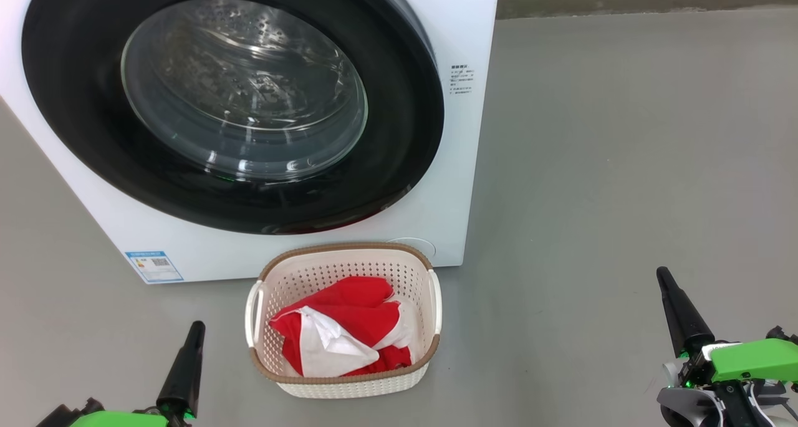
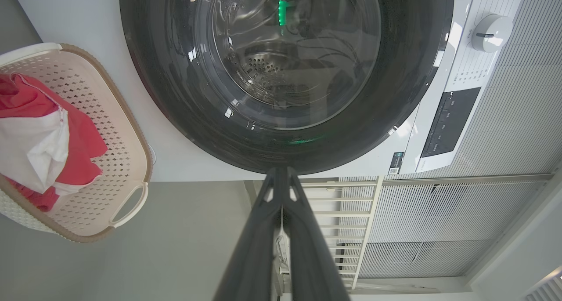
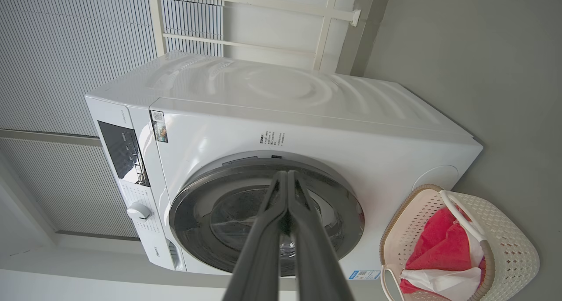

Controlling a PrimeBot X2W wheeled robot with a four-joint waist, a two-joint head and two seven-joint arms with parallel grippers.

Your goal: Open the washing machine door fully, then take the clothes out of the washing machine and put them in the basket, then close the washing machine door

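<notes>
The washing machine door [image 1: 230, 103] is sitting shut on the washing machine [image 1: 464, 184], and the clothes [image 1: 349, 327] are lying in the basket [image 1: 346, 249] before it. Your left gripper [image 1: 196, 328] and right gripper [image 1: 662, 276] are hovering pinched together, empty.

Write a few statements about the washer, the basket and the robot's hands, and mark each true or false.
1. The door is shut. True.
2. The clothes are inside the washer. False: they lie in the basket.
3. The basket stands on the floor in front of the washer. True.
4. The left hand holds a garment. False: it is shut and empty.
5. The right hand touches the door. False: it is shut, well apart from the door.
</notes>
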